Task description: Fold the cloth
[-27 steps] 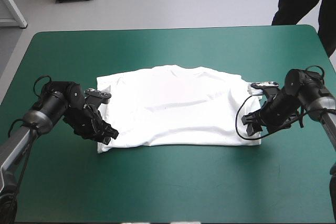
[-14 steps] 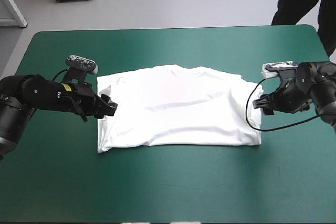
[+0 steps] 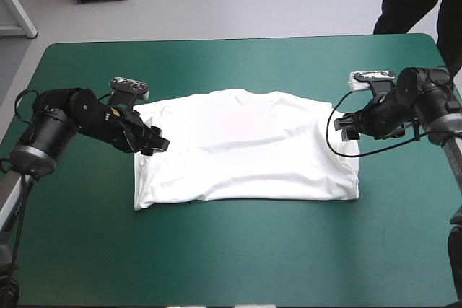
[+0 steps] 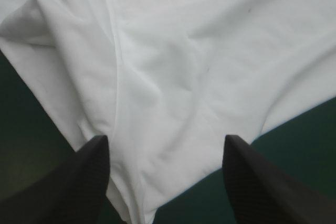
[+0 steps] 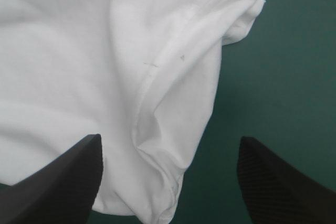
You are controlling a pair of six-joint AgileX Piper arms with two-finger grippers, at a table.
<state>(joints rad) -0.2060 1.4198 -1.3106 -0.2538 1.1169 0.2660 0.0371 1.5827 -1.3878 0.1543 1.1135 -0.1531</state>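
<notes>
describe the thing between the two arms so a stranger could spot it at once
A teal-green table fills the high view, an arm reaching in from each side. Between the left gripper and right gripper lies the T-shirt, flat in a wide rectangle. It is the only white thing on the table.

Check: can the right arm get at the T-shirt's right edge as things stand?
Probably yes. The right gripper is open, and the right edge of the T-shirt lies below its fingers, resting on the teal-green cover. Nothing seen stands in the way.
</notes>
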